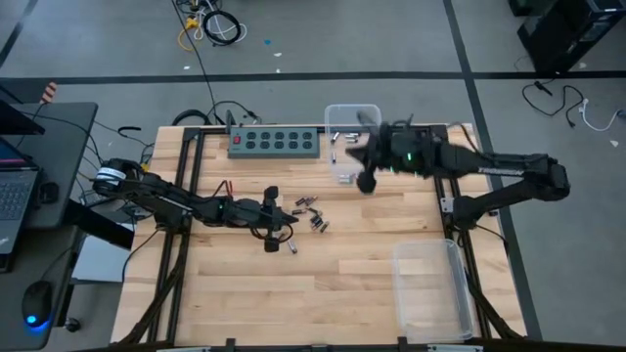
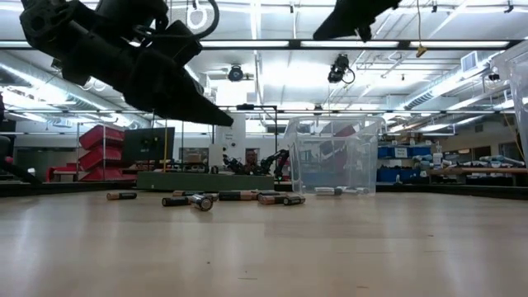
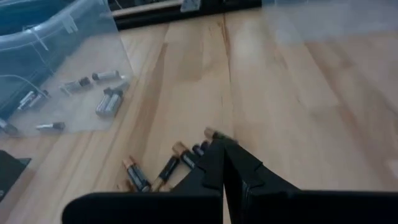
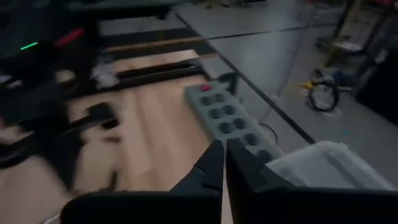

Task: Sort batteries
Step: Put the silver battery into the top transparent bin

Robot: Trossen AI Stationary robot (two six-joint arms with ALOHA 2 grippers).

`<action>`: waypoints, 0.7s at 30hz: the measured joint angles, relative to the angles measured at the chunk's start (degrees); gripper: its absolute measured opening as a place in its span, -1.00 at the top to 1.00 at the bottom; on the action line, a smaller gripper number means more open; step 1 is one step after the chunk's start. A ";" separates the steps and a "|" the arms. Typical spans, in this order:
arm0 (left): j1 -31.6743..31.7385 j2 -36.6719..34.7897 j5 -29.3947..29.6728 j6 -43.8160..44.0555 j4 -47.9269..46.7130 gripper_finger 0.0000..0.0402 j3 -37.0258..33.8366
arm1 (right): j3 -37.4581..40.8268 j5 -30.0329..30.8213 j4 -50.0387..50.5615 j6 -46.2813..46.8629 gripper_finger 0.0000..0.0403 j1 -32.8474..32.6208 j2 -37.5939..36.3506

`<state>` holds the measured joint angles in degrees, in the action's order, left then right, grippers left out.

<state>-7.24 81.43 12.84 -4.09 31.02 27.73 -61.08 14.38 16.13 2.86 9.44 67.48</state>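
No text, label, brand or number can be read on anything here.

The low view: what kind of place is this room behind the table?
Probably a robotics lab or workshop: long ceiling lights, red storage bins on the left, and workbenches on the right. Batteries lie on the wooden table.

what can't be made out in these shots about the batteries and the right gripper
- Battery labels and types: too small in the high view.
- How many batteries lie in the far bin: the right gripper covers part of it from above.
- Right gripper holding anything: its wrist view is blurred, fingers shut with nothing visible between.
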 joint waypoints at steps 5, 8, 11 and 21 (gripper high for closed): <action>0.55 0.00 0.02 -3.93 0.92 1.00 -0.01 | 5.78 9.30 -5.87 0.71 0.99 -11.38 -2.04; 0.56 0.00 0.07 -4.98 1.40 1.00 0.00 | 9.14 11.55 -9.32 1.46 0.99 -15.43 -2.20; 0.54 0.00 0.07 -4.58 1.65 1.00 0.00 | 11.48 12.30 -12.57 2.95 1.00 -17.73 -2.18; 0.10 0.00 0.04 -1.63 1.71 1.00 0.01 | 14.28 15.73 -18.19 4.08 1.00 -20.77 -2.03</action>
<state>-7.14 81.43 12.88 -5.72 32.73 27.74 -46.81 30.11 -2.07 6.94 -11.33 65.45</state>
